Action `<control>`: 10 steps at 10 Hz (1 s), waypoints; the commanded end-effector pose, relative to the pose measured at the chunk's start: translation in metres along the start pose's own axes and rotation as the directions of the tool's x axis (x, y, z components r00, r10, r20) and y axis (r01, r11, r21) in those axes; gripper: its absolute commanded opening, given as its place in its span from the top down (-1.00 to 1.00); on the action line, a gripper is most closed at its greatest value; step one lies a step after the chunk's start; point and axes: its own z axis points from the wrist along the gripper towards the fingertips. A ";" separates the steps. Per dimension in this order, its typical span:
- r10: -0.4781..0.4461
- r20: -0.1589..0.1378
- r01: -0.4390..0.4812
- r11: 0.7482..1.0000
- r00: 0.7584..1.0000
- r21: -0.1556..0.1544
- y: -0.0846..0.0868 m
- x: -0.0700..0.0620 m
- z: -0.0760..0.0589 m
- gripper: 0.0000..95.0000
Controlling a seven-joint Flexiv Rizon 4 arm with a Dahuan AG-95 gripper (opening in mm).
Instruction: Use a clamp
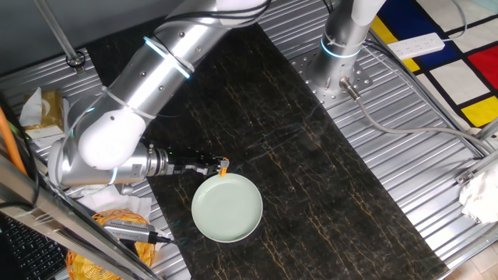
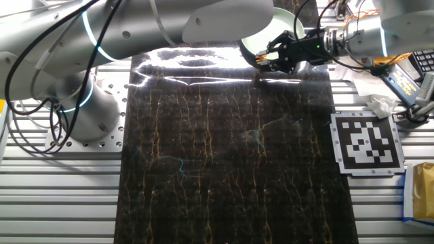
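1. At the rim of the pale green plate (image 1: 227, 208), on its edge nearest the gripper, sits the clamp (image 1: 224, 166), a tiny orange-yellow clip touching or just above that rim; which of the two cannot be told.
2. Right beside the plate, the gripper (image 1: 213, 166) has its dark fingers closed around the clamp, with only the clip's orange tip showing past them. In the other fixed view the gripper (image 2: 266, 59) is a dark cluster against the plate (image 2: 293, 22), and the clip itself can be seen there as a small orange-yellow spot at the fingers.
3. Behind the gripper, away from the plate, runs the silver wrist and the thick white-and-silver arm (image 1: 148, 74), rising over the dark marbled mat (image 1: 311, 163) on which the plate rests.
4. Across the mat from the plate stands the arm's base (image 1: 345, 35), bolted to the ribbed metal table (image 1: 405, 179).
5. Well apart from the plate, off the mat's edge, lies a black-and-white marker tag (image 2: 366, 141) in the other fixed view.
6. Near the plate, past the table's edge, is a heap of yellow and orange clutter (image 1: 117, 225).
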 end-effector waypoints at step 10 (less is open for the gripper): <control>-0.009 -0.033 0.010 1.000 0.999 0.026 0.004 -0.005 -0.007 1.00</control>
